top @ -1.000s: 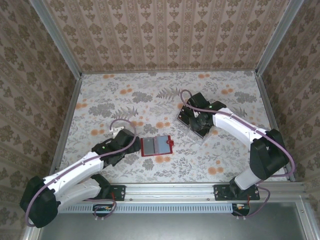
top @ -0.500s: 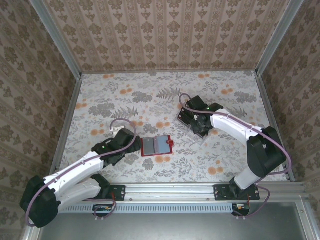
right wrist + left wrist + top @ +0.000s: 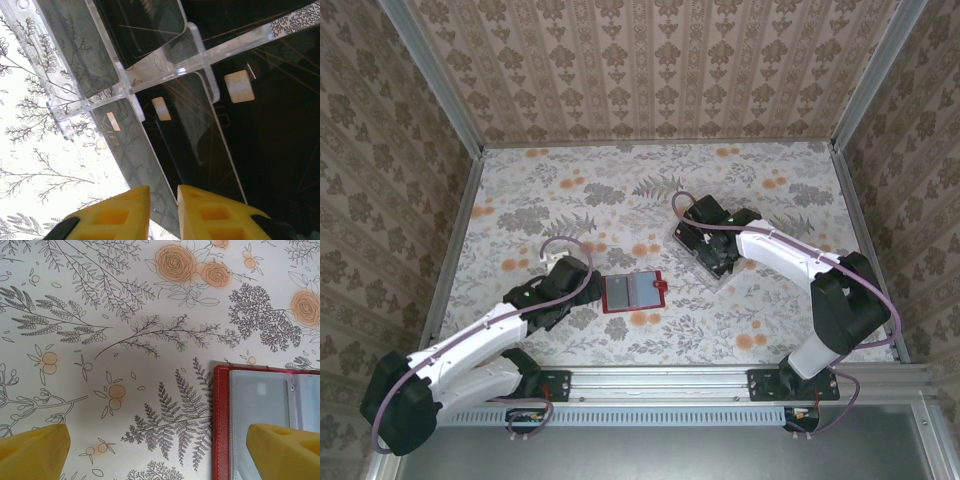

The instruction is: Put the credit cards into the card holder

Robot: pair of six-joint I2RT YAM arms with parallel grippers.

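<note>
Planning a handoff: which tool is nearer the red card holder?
Left. The left tool straddles an edge of the card holder; the right tool is at the clear tray.

**What I can't make out**

The card holder point(image 3: 222, 420) runs off the right and bottom edges of my left wrist view. The clear slotted tray point(image 3: 125, 85) and the credit cards point(image 3: 270, 150) in it run out of frame. I can't tell whether my right fingers point(image 3: 210, 215), at the tray's wall, pinch a card.
</note>
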